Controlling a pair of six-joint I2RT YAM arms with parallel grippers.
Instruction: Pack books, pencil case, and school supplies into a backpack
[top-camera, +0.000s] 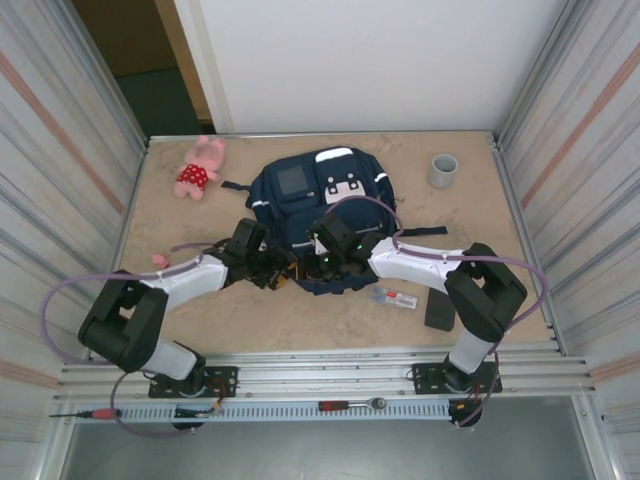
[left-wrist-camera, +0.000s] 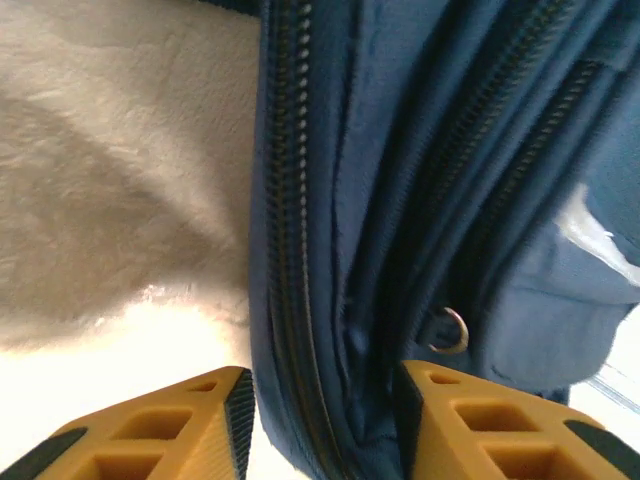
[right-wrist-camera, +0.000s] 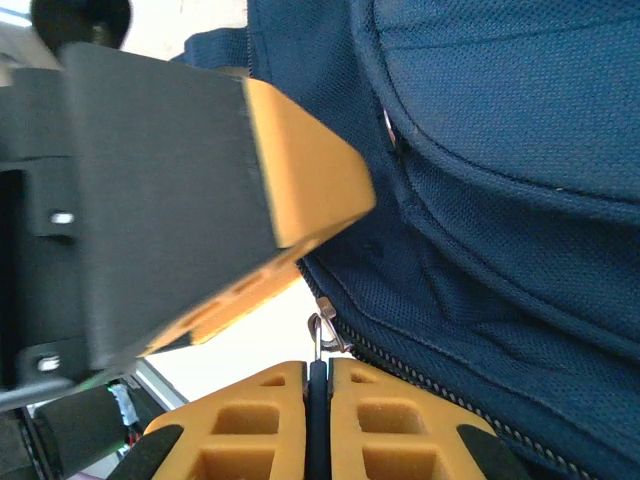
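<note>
Straddling the zip edge of the backpack (top-camera: 290, 210) with the left gripper (left-wrist-camera: 322, 405), opened about halfway, blue fabric filling the gap. Pinching the small metal zip pull (right-wrist-camera: 323, 335) in the right gripper (right-wrist-camera: 318, 378), clamped fully together. Working at the pack's near side, mid-table (top-camera: 480, 230), closer to the near edge.

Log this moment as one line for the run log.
phase: zipper work on backpack | left end effector: astride its zippered edge, grip unclear | right end effector: shut on zipper pull | table: red-label pack, dark grey rectangle unpacked
</note>
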